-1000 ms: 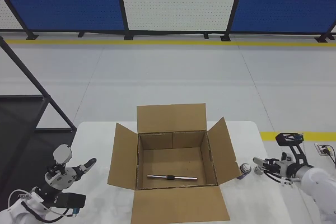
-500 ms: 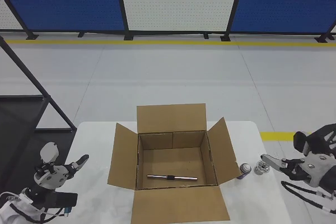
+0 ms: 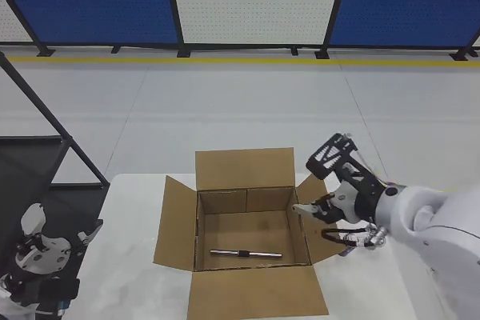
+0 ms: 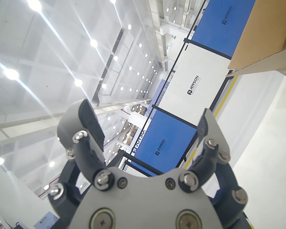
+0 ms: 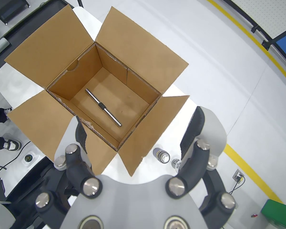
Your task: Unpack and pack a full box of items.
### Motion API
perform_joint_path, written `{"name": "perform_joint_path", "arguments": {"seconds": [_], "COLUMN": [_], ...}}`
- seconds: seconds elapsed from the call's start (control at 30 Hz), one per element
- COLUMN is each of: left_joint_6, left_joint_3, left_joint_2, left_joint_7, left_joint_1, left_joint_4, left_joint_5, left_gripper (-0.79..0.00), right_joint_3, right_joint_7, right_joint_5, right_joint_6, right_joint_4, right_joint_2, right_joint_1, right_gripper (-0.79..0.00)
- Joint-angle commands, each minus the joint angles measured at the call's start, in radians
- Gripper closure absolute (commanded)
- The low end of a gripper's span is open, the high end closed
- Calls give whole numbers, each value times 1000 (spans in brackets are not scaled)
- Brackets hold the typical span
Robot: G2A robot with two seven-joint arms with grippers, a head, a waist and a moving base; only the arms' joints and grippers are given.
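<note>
Both claws spread wide, nothing held; box open at mid-table.
The right gripper (image 5: 138,119) hangs above the cardboard box's (image 3: 256,293) right flap. The left gripper (image 4: 145,110) sits past the table's (image 3: 128,276) left edge, tilted up at the ceiling. A metal rod (image 5: 103,107) lies on the box floor near its front wall. A small can (image 5: 164,156) and a silvery piece (image 5: 176,163) stand just beside the right flap.

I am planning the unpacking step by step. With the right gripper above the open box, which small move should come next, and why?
Probably lower the right gripper into the box toward the metal rod. The rod lies alone on the box floor, and the gripper hangs open and empty above the box's edge.
</note>
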Motion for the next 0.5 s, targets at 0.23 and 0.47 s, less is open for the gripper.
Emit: {"name": "perform_joint_path", "arguments": {"seconds": [0.23,0.47], "left_joint_6": [0,0], "left_joint_3": [0,0], "left_joint_2": [0,0], "left_joint_7": [0,0], "left_joint_1": [0,0], "left_joint_4": [0,0], "left_joint_5": [0,0], "left_gripper": [-785,-785], "right_joint_3": [-403,-440], "right_joint_7": [15,26], "right_joint_5": [77,97], "right_joint_6": [149,163], "right_joint_4": [349,394], "right_joint_2": [-127,-144], "right_joint_1": [370,397], "right_gripper": [-785,-785]}}
